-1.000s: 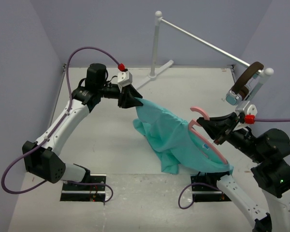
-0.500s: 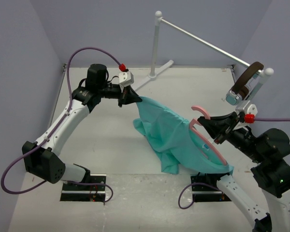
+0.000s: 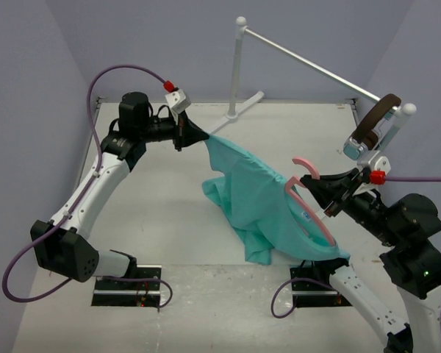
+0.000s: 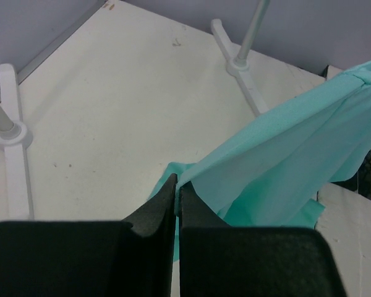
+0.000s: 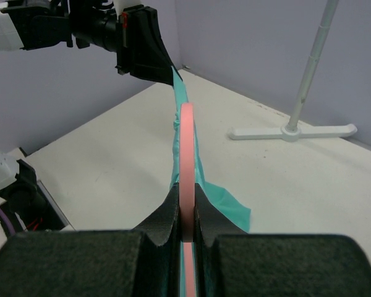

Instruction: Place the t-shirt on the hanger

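Pulling t-shirt (image 3: 253, 195) farther back-left, taut | left hand (image 3: 201, 137) pinching its edge | right hand (image 3: 316, 193) clamped on hanger (image 3: 311, 214)

My jaws pinch shut on an edge of the t-shirt (image 4: 278, 154), no gap showing. Teal cloth runs taut up and right to the frame edge, lower folds sagging toward the white surface (image 4: 111, 105). One stand foot (image 4: 9, 139) at left, second stand foot (image 4: 235, 59) with pole top centre. Purple wall (image 4: 334, 25) behind.
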Motion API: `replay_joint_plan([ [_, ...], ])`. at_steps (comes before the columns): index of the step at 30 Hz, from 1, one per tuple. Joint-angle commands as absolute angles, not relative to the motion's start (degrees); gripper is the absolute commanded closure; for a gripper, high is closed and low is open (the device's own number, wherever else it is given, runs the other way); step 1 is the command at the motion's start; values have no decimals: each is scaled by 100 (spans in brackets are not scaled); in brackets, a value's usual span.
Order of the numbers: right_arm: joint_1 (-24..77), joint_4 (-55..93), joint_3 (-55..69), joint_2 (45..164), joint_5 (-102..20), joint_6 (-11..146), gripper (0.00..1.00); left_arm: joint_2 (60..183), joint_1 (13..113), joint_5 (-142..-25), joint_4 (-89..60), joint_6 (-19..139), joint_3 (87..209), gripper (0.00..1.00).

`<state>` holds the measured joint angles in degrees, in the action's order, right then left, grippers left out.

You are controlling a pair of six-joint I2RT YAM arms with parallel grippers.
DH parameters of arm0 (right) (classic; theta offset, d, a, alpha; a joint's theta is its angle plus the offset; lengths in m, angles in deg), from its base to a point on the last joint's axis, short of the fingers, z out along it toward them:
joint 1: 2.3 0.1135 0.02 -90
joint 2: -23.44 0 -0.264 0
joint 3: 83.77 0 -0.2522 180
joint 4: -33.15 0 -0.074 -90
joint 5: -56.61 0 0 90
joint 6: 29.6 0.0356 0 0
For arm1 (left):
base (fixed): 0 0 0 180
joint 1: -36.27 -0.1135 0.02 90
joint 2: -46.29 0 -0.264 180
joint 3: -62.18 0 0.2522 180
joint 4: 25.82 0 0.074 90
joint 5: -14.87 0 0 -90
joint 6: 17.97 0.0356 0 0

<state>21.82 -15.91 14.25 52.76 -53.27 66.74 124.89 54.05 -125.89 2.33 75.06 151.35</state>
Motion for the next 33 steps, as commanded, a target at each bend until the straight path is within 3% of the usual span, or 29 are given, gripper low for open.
replay_joint_plan([
  [1, 2204, -1309, 1294, 5094, -5562, 6594, 100, 12329, 4697, -11285, -609, 6759, 14860, 100],
  [5, 2204, -1334, 1402, 5267, -5469, 6578, 100, 12083, 4533, -11319, -1118, 6417, 14600, 100],
  [10, 2204, -1173, 1644, 5807, -5625, 6671, 100, 11881, 4538, -13035, -2402, 5712, 14250, 100],
  [13, 2204, -925, 1773, 5864, -5754, 6793, 100, 11878, 4556, -13294, -2488, 5562, 14247, 95],
  [15, 2199, -945, 1758, 5914, -5769, 6786, 100, 11927, 4629, -13694, -2035, 5861, 14362, 41],
  [16, 2203, -1006, 1734, 5940, -5779, 6754, 100, 11929, 4727, -13963, -1981, 5928, 14389, 21],
  [17, 2198, -1056, 1690, 5989, -5807, 6720, 100, 11912, 4903, -14141, -1904, 6093, 14395, 6],
  [18, 2201, -1097, 1651, 6008, -5844, 6692, 100, 11906, 5095, -14230, -1778, 6334, 14424, 0],
  [23, 2204, -1532, 1368, 6285, -6100, 6587, 100, 11967, 6773, -12523, 194, 9140, 14792, 0],
  [30, 2204, -1723, 1300, 6633, -6042, 6927, 100, 11744, 8065, -10535, -471, 10049, 14540, 1],
  [33, 2204, -1668, 1272, 6675, -6032, 7029, 100, 11762, 8437, -9901, -432, 10432, 14539, 11],
])
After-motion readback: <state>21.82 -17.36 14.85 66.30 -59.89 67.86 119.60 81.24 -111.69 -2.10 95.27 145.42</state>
